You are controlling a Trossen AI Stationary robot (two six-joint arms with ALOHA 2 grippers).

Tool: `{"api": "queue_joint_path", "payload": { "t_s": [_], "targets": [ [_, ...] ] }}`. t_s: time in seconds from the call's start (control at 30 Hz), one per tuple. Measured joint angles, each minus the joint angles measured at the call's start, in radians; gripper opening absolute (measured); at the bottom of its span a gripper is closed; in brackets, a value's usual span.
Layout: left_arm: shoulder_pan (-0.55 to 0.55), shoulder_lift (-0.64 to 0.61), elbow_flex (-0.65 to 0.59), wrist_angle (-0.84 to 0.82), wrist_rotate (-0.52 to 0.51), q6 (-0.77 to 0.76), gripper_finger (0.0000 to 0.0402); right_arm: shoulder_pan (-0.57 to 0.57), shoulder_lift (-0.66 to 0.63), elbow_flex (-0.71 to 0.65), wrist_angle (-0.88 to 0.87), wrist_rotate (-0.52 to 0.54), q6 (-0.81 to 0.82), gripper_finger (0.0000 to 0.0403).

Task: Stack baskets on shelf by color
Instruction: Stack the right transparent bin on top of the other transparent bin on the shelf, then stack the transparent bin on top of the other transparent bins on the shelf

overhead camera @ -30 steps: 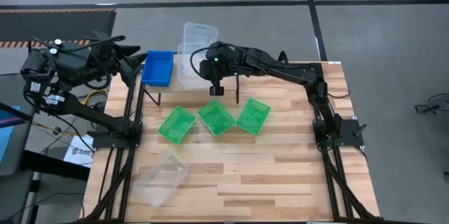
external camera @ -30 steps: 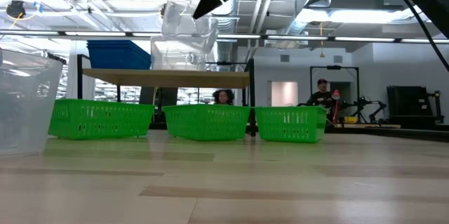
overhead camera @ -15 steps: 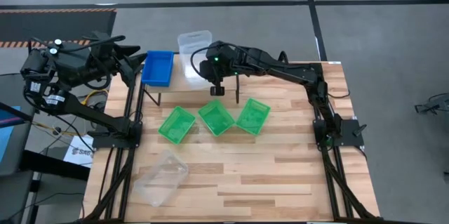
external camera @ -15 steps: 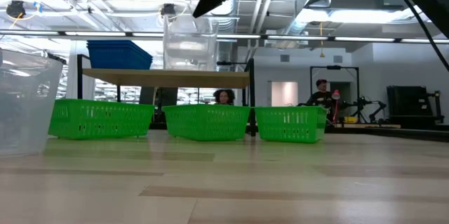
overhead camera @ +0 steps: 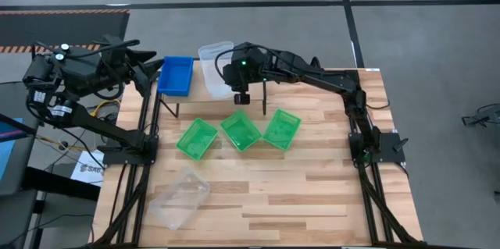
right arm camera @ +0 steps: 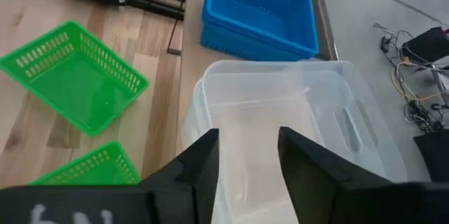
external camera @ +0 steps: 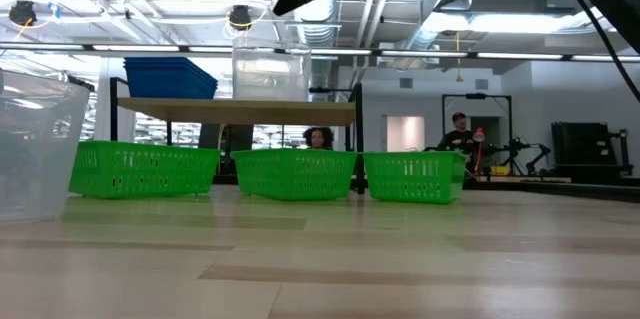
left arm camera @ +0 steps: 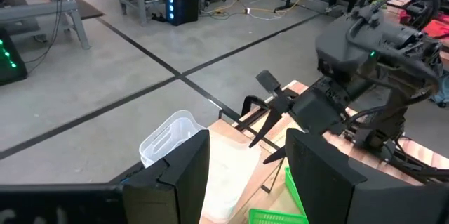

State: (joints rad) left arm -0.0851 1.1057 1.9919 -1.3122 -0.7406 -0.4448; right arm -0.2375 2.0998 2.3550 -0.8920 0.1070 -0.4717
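High view, clear basket point(overhead camera: 212, 63) and blue basket point(overhead camera: 176, 75) on shelf point(overhead camera: 211, 89), both empty

slatted table point(overhead camera: 312, 202), perhaps two distant people point(external camera: 460, 131)

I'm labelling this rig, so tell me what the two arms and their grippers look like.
Both arms are black with jointed links. The right arm shows a green indicator light near its wrist and exposed cabling. The left gripper and right gripper each have two broad, flat, dark fingers.
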Motion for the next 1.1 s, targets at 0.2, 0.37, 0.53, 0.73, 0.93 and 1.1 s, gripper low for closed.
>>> {"api": "queue_joint_path", "payload": {
  "t_s": [0.2, 0.37, 0.53, 0.73, 0.93, 1.1],
  "targets": [
    [0.0, 0.0, 0.0, -0.013, 0.0, -0.001, 0.0176, -0.008, -0.054, 0.0, -0.038, 0.001, 0.053, 0.0181],
    [0.0, 0.0, 0.0, -0.03, 0.0, -0.008, 0.0176, -0.038, -0.081, 0.0, -0.21, 0.046, 0.194, 0.0172],
    [0.0, 0.0, 0.0, -0.032, 0.0, -0.007, 0.0176, -0.061, -0.062, -0.041, -0.322, 0.048, 0.253, 0.0161],
    [0.0, 0.0, 0.0, -0.035, 0.0, -0.009, 0.0176, -0.061, -0.016, -0.094, -0.268, 0.045, 0.246, 0.0154],
    [0.0, 0.0, 0.0, -0.038, 0.0, -0.009, 0.0176, -0.051, 0.02, -0.098, -0.127, -0.001, 0.211, 0.0153],
    [0.0, 0.0, 0.0, -0.041, 0.0, -0.011, 0.0176, -0.025, 0.017, -0.096, -0.044, -0.007, 0.175, 0.0153]
  ]
}}
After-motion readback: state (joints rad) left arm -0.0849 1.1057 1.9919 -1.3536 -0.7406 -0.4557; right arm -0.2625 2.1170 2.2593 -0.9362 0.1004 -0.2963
